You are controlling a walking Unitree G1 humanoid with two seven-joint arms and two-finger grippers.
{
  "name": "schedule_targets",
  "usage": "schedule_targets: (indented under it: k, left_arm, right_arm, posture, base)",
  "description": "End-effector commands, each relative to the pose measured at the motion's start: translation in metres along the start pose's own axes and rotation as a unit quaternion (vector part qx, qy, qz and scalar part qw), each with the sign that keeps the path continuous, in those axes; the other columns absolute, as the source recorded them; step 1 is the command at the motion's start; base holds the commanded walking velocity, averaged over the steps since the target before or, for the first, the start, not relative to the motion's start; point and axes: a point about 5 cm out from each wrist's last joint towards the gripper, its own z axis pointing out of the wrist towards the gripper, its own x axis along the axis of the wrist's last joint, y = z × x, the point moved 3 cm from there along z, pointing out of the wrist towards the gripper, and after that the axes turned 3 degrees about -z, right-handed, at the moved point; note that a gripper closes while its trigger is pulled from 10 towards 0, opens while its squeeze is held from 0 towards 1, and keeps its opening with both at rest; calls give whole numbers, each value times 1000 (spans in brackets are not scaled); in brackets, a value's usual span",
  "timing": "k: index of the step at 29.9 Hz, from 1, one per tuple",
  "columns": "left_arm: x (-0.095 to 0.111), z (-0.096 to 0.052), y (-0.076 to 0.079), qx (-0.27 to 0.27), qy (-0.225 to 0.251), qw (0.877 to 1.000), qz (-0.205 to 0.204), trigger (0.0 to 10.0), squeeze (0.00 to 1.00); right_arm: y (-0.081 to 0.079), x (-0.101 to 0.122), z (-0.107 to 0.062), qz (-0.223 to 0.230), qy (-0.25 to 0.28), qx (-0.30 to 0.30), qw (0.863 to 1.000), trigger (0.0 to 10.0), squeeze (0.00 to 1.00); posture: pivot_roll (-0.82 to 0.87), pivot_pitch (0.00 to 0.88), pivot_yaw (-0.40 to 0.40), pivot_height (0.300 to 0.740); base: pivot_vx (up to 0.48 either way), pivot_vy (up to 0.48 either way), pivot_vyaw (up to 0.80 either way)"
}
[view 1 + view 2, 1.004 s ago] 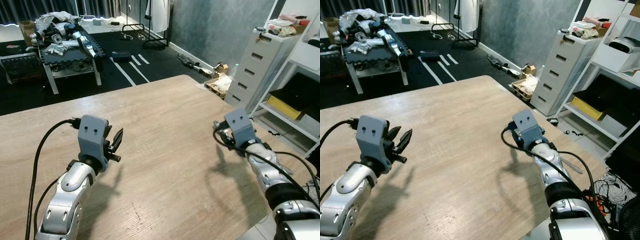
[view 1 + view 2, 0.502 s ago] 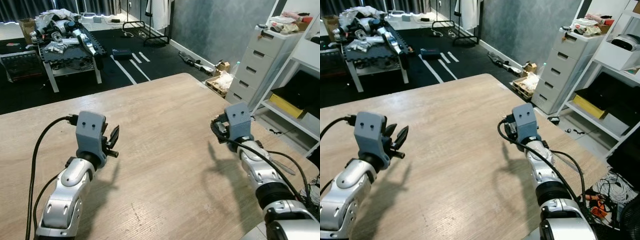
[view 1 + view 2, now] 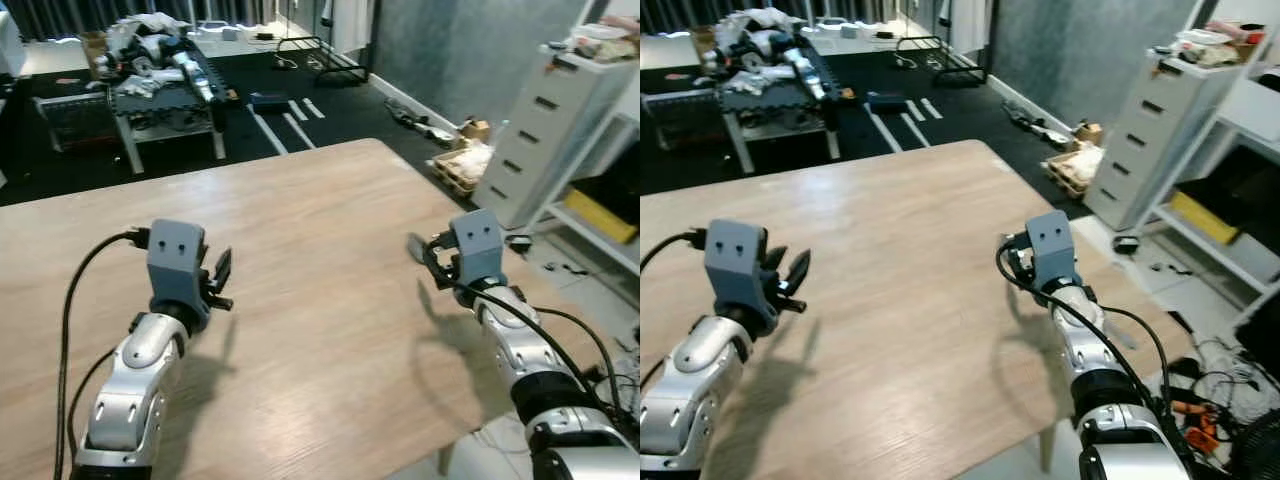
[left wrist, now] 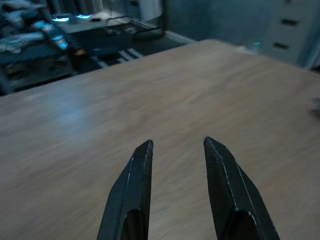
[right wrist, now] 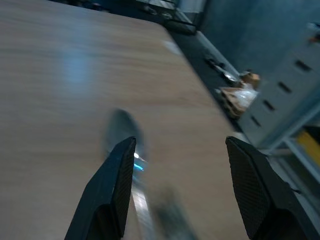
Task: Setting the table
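My left claw (image 4: 177, 150) and right claw (image 5: 182, 150) hover spread over the wooden table (image 3: 330, 230); a blurred spoon (image 5: 127, 150) lies below the right.

Probably a workshop: cluttered workbench (image 3: 165, 85), drawer unit (image 3: 545, 130).

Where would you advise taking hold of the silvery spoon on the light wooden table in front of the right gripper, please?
Take the silvery spoon by its slim handle, coming down from above. The handle runs back between the open fingers of the right gripper, with the rounded bowl pointing away, so the fingers could close across it. The view is blurred, so this is a tentative judgement.
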Motion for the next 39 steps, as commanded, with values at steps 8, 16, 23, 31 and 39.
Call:
schedule_targets:
  k: [8,16,23,31,39]
  left_arm:
    - [-11,-2,-5,7,-25,1000,-12,10000,0]
    - [-14,-2,-6,7,-35,999,-13,10000,0]
    - [-15,-9,-3,-29,-45,998,17,10000,0]
    - [-3,-17,-12,-85,-46,995,39,10000,0]
    - [11,-29,-4,-151,-43,986,50,10000,0]
  right_arm:
    - [-5,-6,-5,10,0,2,1000,10000,0]
    - [-27,-10,-2,-7,-12,37,999,10000,0]
    - [-38,-10,8,-38,-52,92,994,10000,0]
    - [-20,-9,12,32,-100,148,983,10000,0]
    - [-24,2,16,84,-110,197,971,10000,0]
  posture:
    - [103,120,44,740]
    - [110,127,40,740]
    - [135,133,36,740]
    - [148,144,27,740]
    - [180,172,27,740]
  base:
    - [0,0,0]
    - [0,0,0]
    - [0,0,0]
    - [0,0,0]
    - [0,0,0]
